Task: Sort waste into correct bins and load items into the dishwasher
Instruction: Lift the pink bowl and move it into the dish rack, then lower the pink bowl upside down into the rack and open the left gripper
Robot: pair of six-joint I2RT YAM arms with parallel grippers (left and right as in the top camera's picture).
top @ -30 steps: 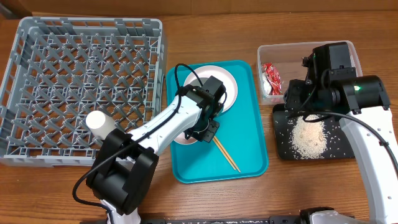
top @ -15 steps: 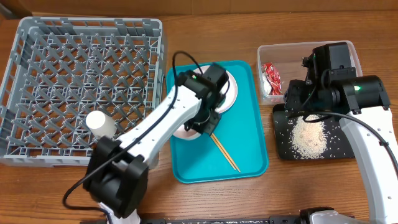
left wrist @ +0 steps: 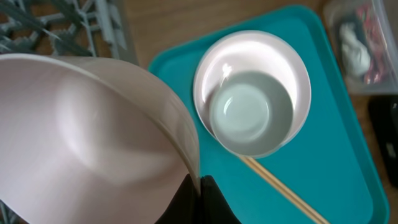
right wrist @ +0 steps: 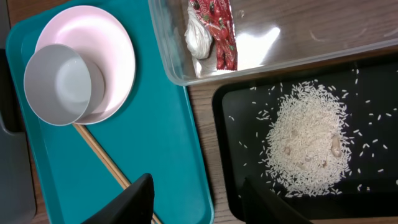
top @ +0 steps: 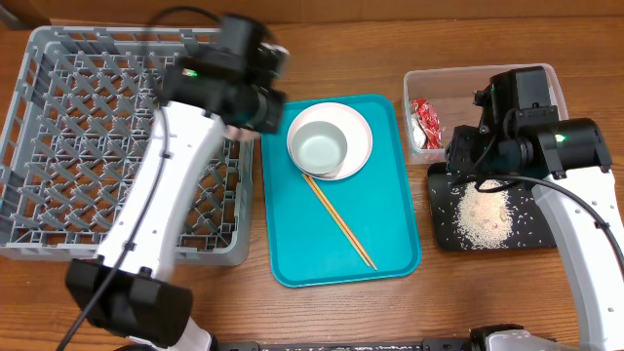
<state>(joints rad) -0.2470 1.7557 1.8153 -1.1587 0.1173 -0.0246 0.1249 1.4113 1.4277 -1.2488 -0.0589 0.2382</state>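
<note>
Wooden table [top: 487, 302], teal tray [top: 385, 219] with plate [top: 360, 131], grey-white bowl [top: 319, 148], chopsticks [top: 338, 221]

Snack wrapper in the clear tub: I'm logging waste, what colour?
Red, printed; the snack wrapper shows best in the right wrist view.

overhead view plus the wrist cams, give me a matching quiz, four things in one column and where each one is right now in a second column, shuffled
Things
1. pale pink bowl
2. grey-white bowl
3. rice
4. red wrapper

Places
A. in the clear tub
B. gripped at its rim by the left claw
C. on the white plate
D. on the black tray

Pairs: 1-B, 2-C, 3-D, 4-A
</note>
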